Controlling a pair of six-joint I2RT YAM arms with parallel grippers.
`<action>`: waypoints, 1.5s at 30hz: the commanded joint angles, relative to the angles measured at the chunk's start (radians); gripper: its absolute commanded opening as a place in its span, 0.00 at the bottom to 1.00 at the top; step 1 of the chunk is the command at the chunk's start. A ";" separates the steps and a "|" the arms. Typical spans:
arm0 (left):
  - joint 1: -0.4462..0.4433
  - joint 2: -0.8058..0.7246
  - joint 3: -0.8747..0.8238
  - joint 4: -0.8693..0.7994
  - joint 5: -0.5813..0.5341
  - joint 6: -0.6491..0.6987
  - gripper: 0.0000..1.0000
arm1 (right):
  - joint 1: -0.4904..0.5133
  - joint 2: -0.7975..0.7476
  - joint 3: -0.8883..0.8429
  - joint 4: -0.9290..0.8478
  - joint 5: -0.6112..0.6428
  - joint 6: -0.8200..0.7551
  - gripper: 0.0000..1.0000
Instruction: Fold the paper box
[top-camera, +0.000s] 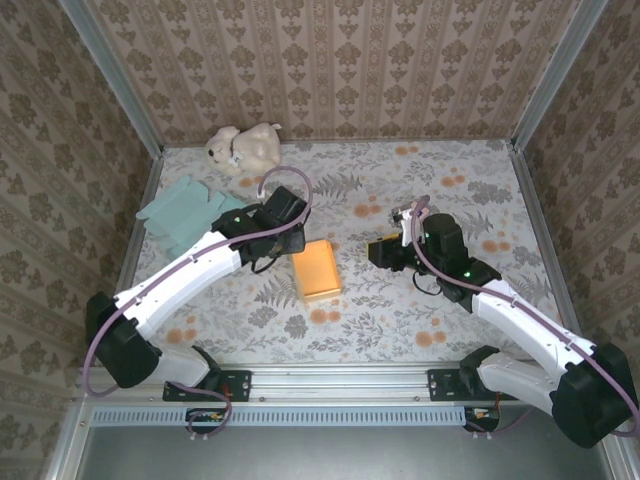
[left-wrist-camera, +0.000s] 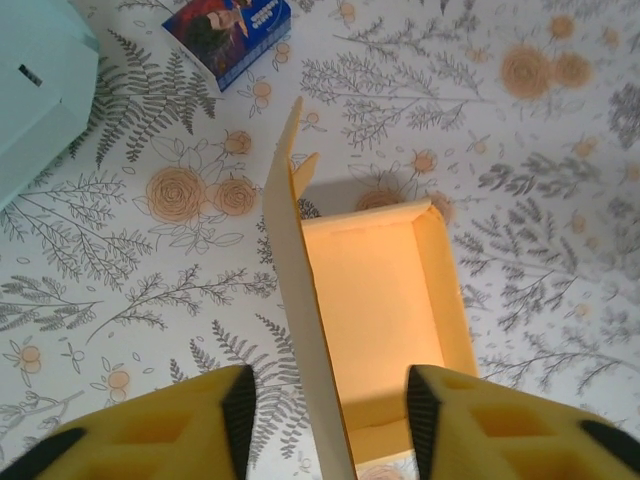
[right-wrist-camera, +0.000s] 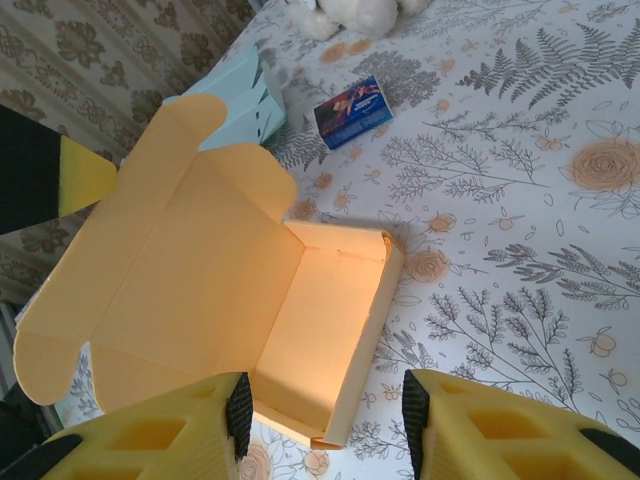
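The left gripper (left-wrist-camera: 325, 400), yellow padded jaws apart, is straddling the raised lid (left-wrist-camera: 290, 270) of the shallow orange paper box (left-wrist-camera: 375, 300) without clamping it. The right gripper (right-wrist-camera: 320, 410) is hanging open and empty. The box is lying mid-way on the floral table (top-camera: 400, 320), between both arms. The card is probably light, thin and crease-prone, so pinch the lid's free edge.

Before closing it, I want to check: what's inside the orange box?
The orange box looks empty, just bare cardboard floor. One near corner is covered by the left gripper.
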 joint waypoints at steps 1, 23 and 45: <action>0.003 0.020 0.010 -0.030 -0.018 0.046 0.42 | 0.009 -0.002 0.036 -0.029 0.032 -0.035 0.47; 0.030 0.072 0.219 -0.065 0.054 0.773 0.00 | 0.023 0.053 -0.043 0.203 -0.041 -0.127 0.48; 0.183 -0.287 -0.277 0.445 0.613 1.858 0.00 | -0.022 0.287 0.067 0.290 -0.264 -0.929 0.43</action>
